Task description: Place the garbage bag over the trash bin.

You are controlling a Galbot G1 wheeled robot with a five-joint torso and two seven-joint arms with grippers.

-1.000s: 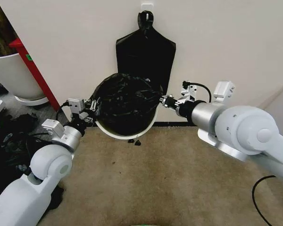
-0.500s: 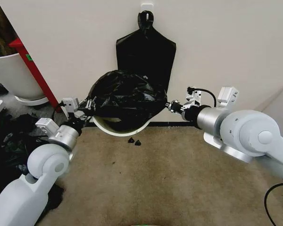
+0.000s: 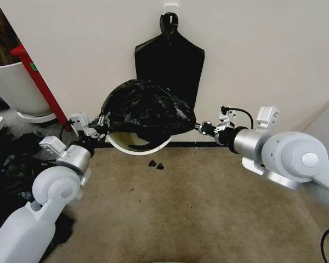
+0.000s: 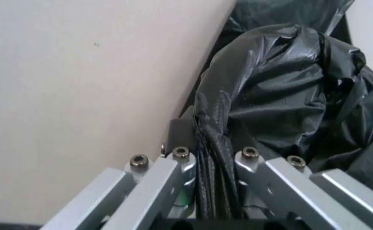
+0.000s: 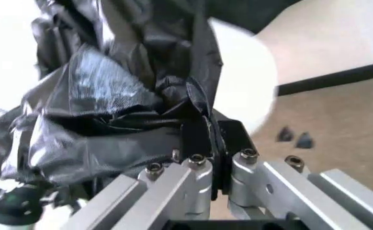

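Both claws, left [image 3: 96, 127] and right [image 3: 198, 128], stay clamped on the bag [image 3: 145, 108], now stretched wider, hiding most of the bin [image 3: 137, 144].

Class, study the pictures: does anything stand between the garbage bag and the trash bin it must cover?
Nothing visible does. The garbage bag hangs stretched between the left claw and right claw, directly above the trash bin, with no object between film and rim.
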